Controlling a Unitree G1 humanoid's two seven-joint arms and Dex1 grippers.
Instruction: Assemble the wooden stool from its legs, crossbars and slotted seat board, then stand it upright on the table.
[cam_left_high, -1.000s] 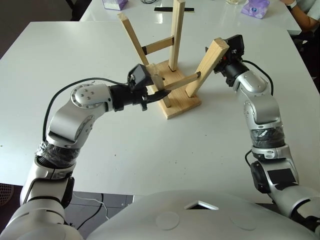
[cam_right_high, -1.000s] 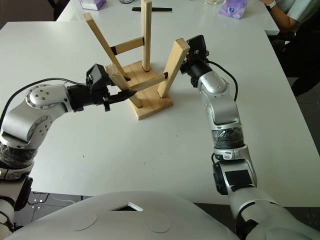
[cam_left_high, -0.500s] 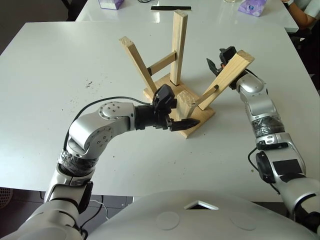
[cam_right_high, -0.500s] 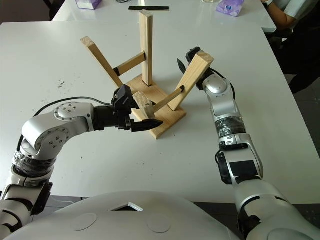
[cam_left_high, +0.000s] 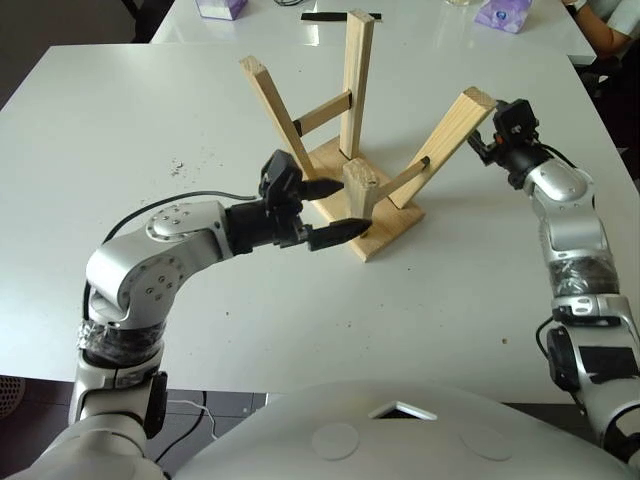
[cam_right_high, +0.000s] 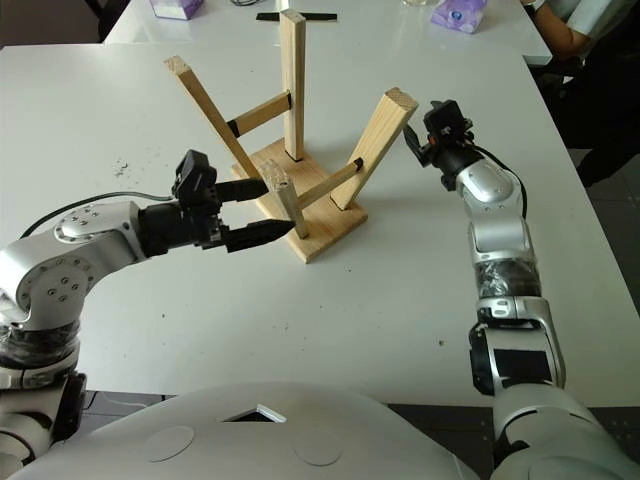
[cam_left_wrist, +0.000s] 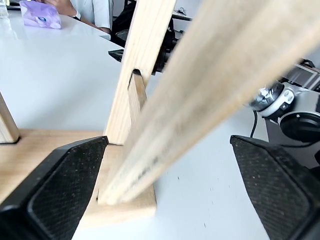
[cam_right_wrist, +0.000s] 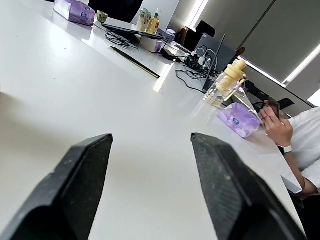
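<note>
Wood stool (cam_left_high: 355, 100) is upside down mid-counter (cam_left_high: 150, 120), seat board (cam_left_high: 385, 225) flat on the surface, legs pointing up.

Head views: left tool (cam_left_high: 345, 205) is spread, one finger each side of the near leg (cam_left_high: 357, 190), no clear contact. Right tool (cam_left_high: 490, 140) hangs just beside the top of the right leg (cam_left_high: 452, 135), apart from it. A crossbar (cam_left_high: 405, 182) links near & right legs.

Left wrist view: pads (cam_left_wrist: 60, 185) are wide apart, near leg blurred between them, board edge below.

Right wrist view: fingers (cam_right_wrist: 80, 185) are spread w/ nothing between them, counter beyond.

Handling, my read: stiff, fairly light, not fragile, but the joints are prob. only press-fit, so lifting by one leg could pull it loose or rack the frame. Best hold for flipping: two opposite legs low near the board, or the board edge itself. Squared faces should grip OK.
</note>
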